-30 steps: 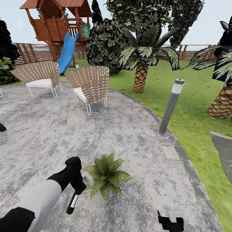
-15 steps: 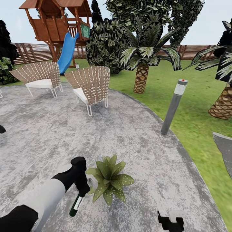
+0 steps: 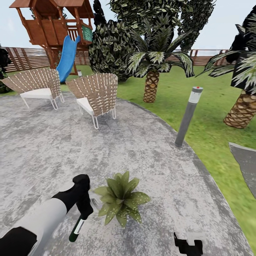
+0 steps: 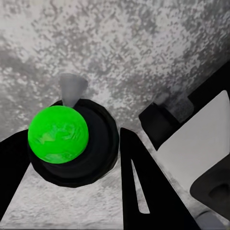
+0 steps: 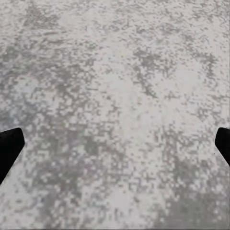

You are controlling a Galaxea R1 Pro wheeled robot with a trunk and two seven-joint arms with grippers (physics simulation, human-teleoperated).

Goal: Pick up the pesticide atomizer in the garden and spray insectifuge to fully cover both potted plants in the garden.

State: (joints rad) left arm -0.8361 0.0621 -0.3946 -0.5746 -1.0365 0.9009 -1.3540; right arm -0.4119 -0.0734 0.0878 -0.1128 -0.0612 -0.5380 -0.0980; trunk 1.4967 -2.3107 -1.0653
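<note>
Pickup done: left gripper (image 3: 84, 208) clamps atomizer (image 3: 77, 227) beside potted plant (image 3: 121, 197) (spray coverage unconfirmed); right gripper (image 5: 115, 143) spread empty.

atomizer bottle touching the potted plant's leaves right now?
Apart. Head view shows patio between the pesticide atomizer, hanging from the left gripper, and the potted plant.

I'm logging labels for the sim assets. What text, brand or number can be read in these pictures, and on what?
None can be read.
White label on the pesticide atomizer held in the left gripper: too small to show any lettering.
Green panel on the playhouse: faint marks, too blurred to read.
</note>
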